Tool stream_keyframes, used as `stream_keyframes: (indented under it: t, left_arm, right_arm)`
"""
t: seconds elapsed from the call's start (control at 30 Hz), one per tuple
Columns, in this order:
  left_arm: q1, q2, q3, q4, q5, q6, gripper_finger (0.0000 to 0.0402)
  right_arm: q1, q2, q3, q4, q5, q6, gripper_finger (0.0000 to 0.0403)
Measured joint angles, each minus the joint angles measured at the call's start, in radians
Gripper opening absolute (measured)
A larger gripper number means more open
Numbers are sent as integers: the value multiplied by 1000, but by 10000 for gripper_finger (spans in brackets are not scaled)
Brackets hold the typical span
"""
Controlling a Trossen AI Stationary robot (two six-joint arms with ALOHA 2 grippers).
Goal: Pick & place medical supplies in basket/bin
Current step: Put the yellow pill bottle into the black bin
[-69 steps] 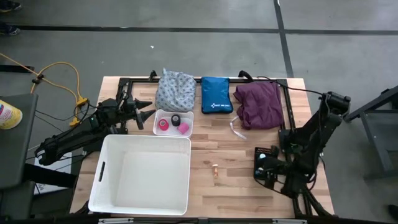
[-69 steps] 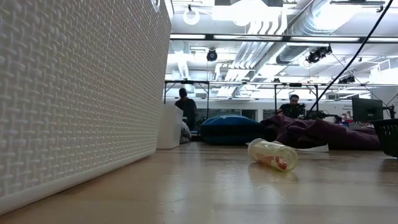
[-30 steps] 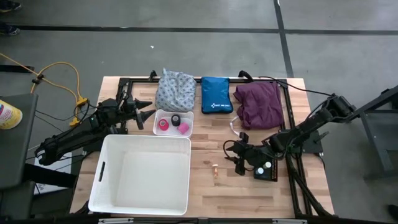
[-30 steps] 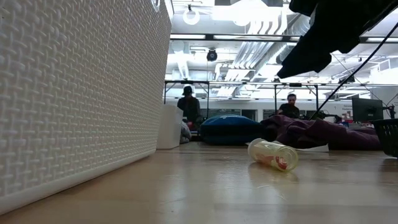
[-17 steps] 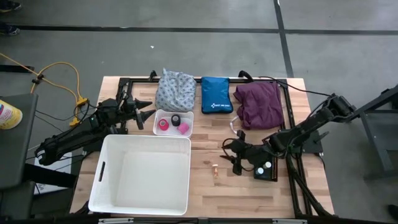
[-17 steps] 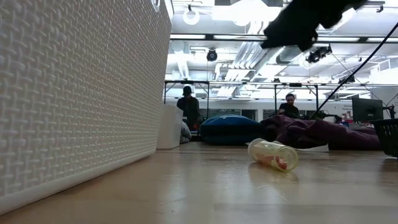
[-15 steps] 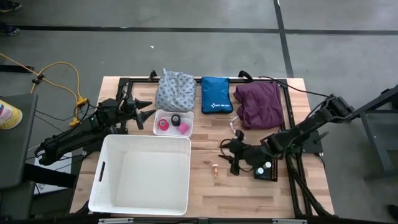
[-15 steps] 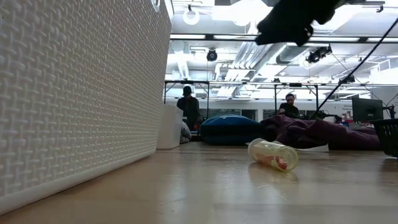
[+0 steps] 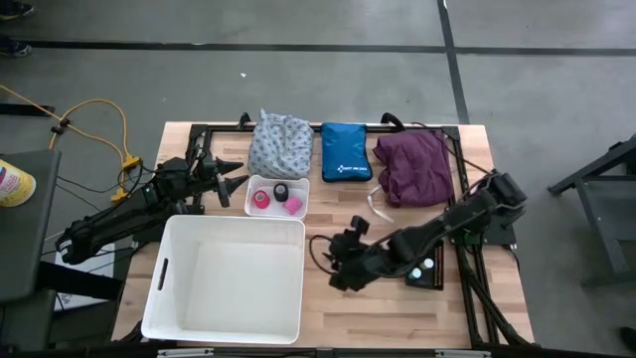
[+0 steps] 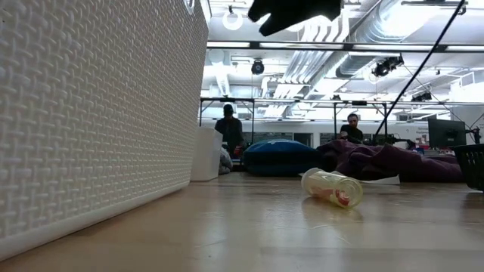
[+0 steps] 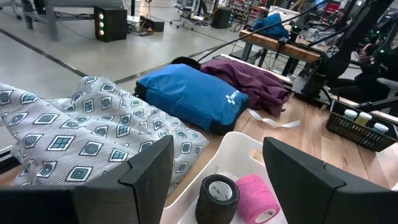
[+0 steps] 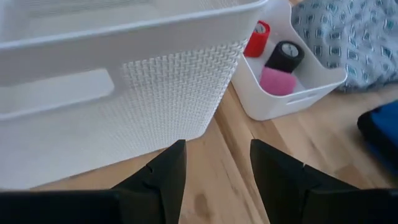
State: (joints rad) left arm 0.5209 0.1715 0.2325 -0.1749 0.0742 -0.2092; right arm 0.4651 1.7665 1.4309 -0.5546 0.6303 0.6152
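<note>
Wooden table: right hand, open and empty, apparently above the vial; left hand open.

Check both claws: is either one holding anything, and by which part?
Nothing is held. The right claw is open and empty above the wooden table near the small clear vial; the left claw waits open beside the small white tray.

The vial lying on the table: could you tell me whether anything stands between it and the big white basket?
Nothing visible does. The vial lies on its side on bare wood right of the white basket. The right gripper, jaws open, hovers above that stretch, not on the table.
</note>
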Motion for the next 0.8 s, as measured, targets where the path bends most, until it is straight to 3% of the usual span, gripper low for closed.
stream_keyframes:
  t: [0.2, 0.47, 0.6, 0.8]
  left_arm:
    - [0, 0, 0, 0, 0, 0, 240]
    - [0, 0, 0, 0, 0, 0, 240]
    - [0, 0, 0, 0, 0, 0, 240]
    - [0, 0, 0, 0, 0, 0, 240]
  right_arm:
    - [-20, 75, 100, -129, -24, 196, 166]
    - [-91, 91, 100, -279, -302, 540, 166]
    - [-118, 108, 99, -288, -419, 627, 166]
    - [-139, 141, 97, -302, -513, 713, 166]
